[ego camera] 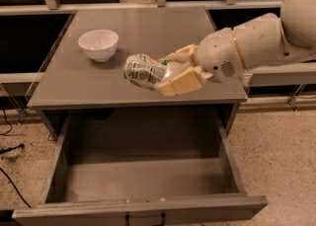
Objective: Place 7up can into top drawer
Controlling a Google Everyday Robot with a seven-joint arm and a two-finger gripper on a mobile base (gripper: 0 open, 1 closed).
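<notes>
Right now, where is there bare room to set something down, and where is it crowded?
The open top drawer is bare wall to wall. The cabinet top is free behind the bowl. Crowded at the front, where the gripper holds the 7up can.
</notes>
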